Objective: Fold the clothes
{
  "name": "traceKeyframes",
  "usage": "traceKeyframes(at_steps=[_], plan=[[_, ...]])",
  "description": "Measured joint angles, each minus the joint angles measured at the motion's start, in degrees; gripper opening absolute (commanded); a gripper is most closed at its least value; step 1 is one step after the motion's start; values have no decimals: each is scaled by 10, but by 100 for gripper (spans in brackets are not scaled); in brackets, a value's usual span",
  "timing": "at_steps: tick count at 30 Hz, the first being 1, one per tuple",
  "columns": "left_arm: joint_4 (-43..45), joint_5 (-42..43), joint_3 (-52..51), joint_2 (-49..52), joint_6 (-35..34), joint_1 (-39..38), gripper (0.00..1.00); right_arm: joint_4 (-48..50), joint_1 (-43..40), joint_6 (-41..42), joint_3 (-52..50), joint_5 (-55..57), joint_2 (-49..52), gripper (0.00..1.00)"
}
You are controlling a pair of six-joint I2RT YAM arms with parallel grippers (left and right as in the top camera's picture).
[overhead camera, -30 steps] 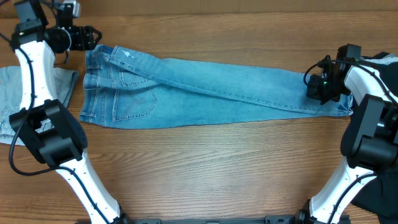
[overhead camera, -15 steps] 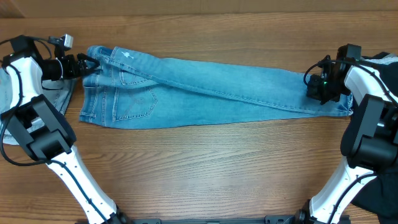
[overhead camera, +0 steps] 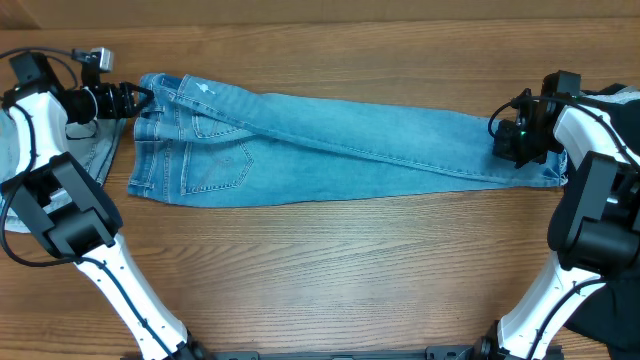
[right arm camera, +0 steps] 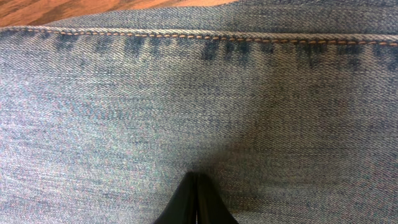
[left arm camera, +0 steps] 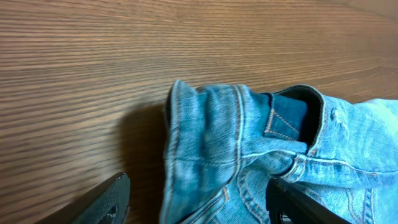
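Note:
The mid-blue jeans lie flat across the table, waistband at the left and leg hems at the right. My left gripper is at the waistband's far left corner. In the left wrist view it is open, with one finger on each side of the bunched waistband corner. My right gripper sits on the leg end. In the right wrist view its fingers are closed together and pressed into the denim, beside the leg's long stitched seam.
A paler, washed-out pair of jeans lies at the table's left edge under my left arm. Bare wooden tabletop runs in front of the jeans. The right arm's base stands at the front edge.
My left gripper has come down from behind the table's far left to the waistband corner, then eased slightly left. The right gripper and the jeans have not moved.

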Motion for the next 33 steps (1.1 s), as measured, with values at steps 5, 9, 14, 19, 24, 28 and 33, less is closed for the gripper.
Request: traceKeyframes(at_steps=[5, 9, 14, 19, 24, 28, 33], plan=[[39, 36, 0, 28, -20, -7, 42, 0, 0, 0, 0, 0, 0, 4], [53, 67, 1, 28, -48, -7, 22, 0, 0, 0, 0, 0, 0, 4], [43, 109, 125, 37, -137, -7, 22, 0, 0, 0, 0, 0, 0, 4], [19, 159, 242, 37, -204, -7, 50, 1, 0, 0, 0, 0, 0, 4], [-141, 2, 245, 38, -87, -7, 91, 2, 0, 0, 0, 0, 0, 4], [-110, -7, 178, 38, -27, -7, 85, 1, 0, 0, 0, 0, 0, 4], [-86, -5, 119, 39, 3, -7, 80, 1, 0, 0, 0, 0, 0, 4]])
